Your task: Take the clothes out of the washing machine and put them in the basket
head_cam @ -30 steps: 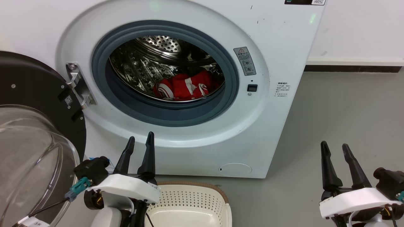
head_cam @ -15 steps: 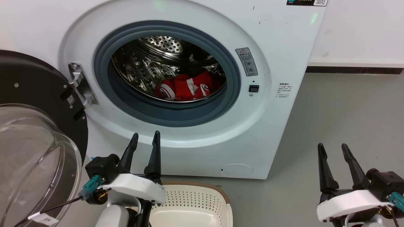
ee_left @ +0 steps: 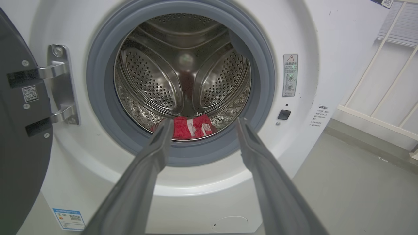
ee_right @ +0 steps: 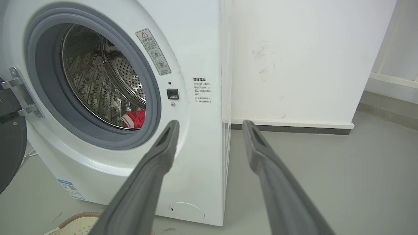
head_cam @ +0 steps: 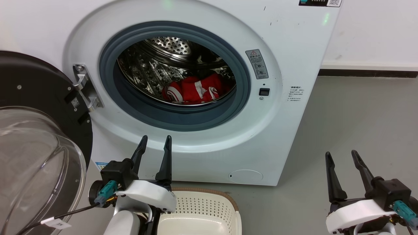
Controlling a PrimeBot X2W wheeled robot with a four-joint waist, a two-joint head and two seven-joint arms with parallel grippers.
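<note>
- Red clothes (head_cam: 194,89) lie crosswise low in the drum (head_cam: 147,68), ahead of and above my left tool (head_cam: 156,137), which I judge nearer.
- It and my right tool (head_cam: 341,152) both gape, empty.

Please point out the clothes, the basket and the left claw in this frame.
clothes (head_cam: 196,91): head view, on the middle of the red fabric.
basket (head_cam: 202,205): head view, on its perforated back wall.
left claw (head_cam: 156,140): head view, midway between its two open fingertips.

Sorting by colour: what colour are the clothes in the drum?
The clothes are bright red with white stripes, clearest in the head view.
</note>
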